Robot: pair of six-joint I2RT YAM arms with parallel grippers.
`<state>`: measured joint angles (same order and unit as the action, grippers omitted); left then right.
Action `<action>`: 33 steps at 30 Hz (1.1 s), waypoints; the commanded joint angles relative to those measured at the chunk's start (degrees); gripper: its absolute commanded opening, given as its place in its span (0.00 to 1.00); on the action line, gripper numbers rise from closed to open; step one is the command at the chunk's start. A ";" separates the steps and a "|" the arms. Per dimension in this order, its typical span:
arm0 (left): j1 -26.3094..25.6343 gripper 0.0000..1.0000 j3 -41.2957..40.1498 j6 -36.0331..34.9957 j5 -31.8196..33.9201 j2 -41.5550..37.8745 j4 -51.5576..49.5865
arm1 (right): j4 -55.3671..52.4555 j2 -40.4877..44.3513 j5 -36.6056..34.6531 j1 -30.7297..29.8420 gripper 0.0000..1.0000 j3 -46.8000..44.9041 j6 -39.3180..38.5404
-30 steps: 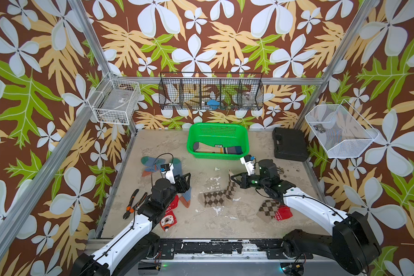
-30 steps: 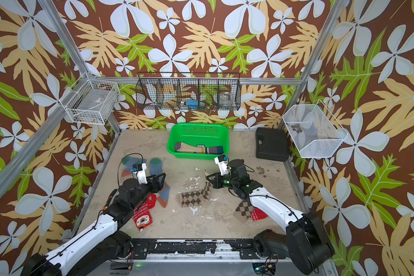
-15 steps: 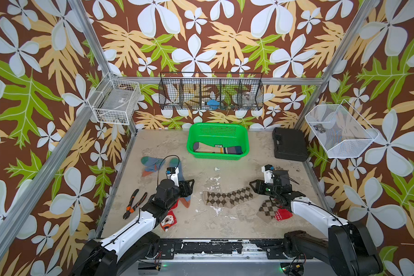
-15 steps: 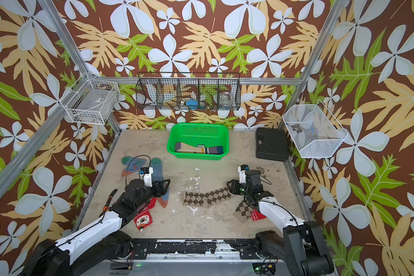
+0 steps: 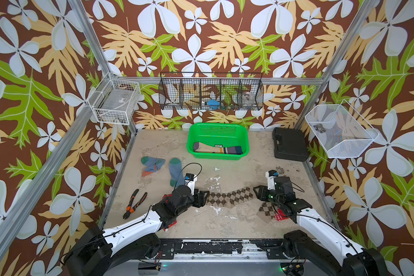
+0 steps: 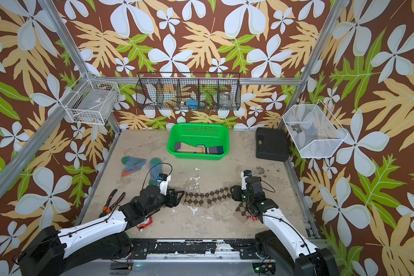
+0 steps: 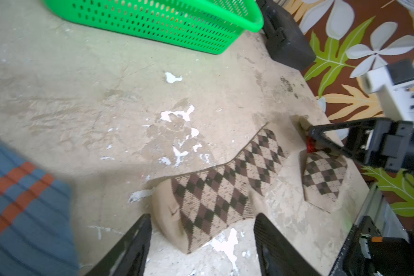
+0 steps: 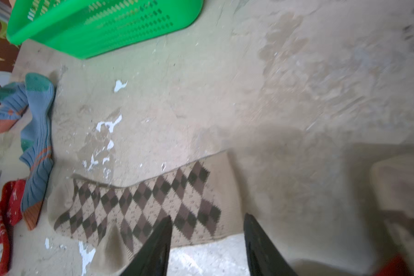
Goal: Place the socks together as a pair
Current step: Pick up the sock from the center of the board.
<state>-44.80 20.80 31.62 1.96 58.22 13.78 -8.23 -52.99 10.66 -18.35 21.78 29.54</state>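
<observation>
You see the brown-beige argyle sock lying flat on the counter, your left gripper open around its toe, your right gripper open over its cuff.

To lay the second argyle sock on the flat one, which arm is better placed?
Probably right. The second argyle sock lies close beside the open right gripper. The open left gripper is at the far end of the flat sock, farther away.
</observation>
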 commanded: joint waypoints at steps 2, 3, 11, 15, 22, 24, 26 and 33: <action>-0.97 0.70 0.06 0.62 1.63 -1.27 0.94 | -8.31 2.78 -10.60 -9.55 0.47 -2.64 8.75; -0.97 0.70 -0.60 0.73 1.62 -1.77 1.71 | -9.19 3.58 -11.95 -11.02 0.46 -3.33 10.30; -0.97 0.70 -3.12 1.00 -1.36 -4.90 3.97 | -16.20 5.12 -16.32 -17.12 0.44 -5.04 17.70; -0.99 0.70 -3.64 0.77 -2.56 -6.13 4.06 | -18.50 0.72 -20.40 -22.86 0.44 -3.14 21.15; -0.97 0.70 -4.03 0.79 -3.32 -9.38 3.51 | -22.79 -11.73 -25.41 -32.96 0.43 1.85 26.16; -0.96 0.70 -4.36 0.96 -3.48 -10.00 3.58 | -22.20 -14.67 -25.37 -33.24 0.39 2.92 25.13; -0.97 0.70 -4.38 0.84 -3.80 -10.42 3.25 | -19.15 -16.57 -22.76 -33.46 0.36 3.55 23.91; -0.94 0.70 -4.49 0.64 -3.12 -12.22 2.08 | -3.20 -20.36 -16.09 -34.30 0.36 8.16 20.14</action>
<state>-45.76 16.23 32.64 -1.52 46.30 16.12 -16.78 -71.81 -12.12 -52.53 27.86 52.03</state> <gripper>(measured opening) 0.702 0.357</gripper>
